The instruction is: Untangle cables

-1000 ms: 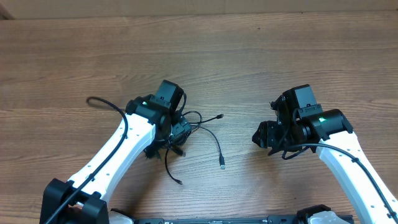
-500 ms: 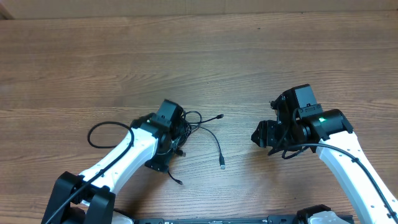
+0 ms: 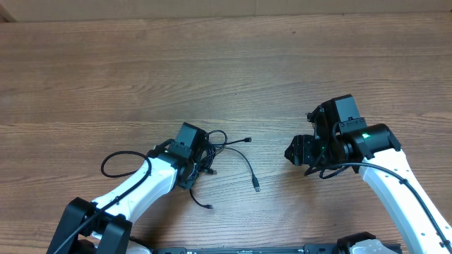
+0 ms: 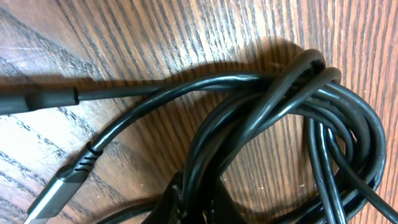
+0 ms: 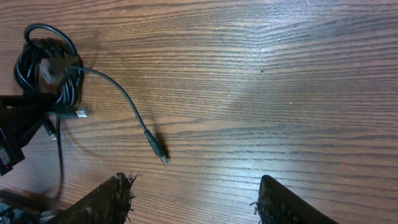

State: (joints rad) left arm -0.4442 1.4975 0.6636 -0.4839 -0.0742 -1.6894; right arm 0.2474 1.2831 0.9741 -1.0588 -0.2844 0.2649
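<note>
Within the last second the left fingers (image 4: 189, 202) have gone from wide open to closed and their arm has drawn back, dragging the tangled bundle of thin black cables (image 3: 212, 144) slightly toward the robot across the brown wood-grain bench (image 3: 282, 63). Overhead, the wrist hides that grip; only the left wrist view shows strands pinched at its cut-off lower edge. The right fingers (image 5: 283, 202) stand wide apart, empty, well right of the bundle.
</note>
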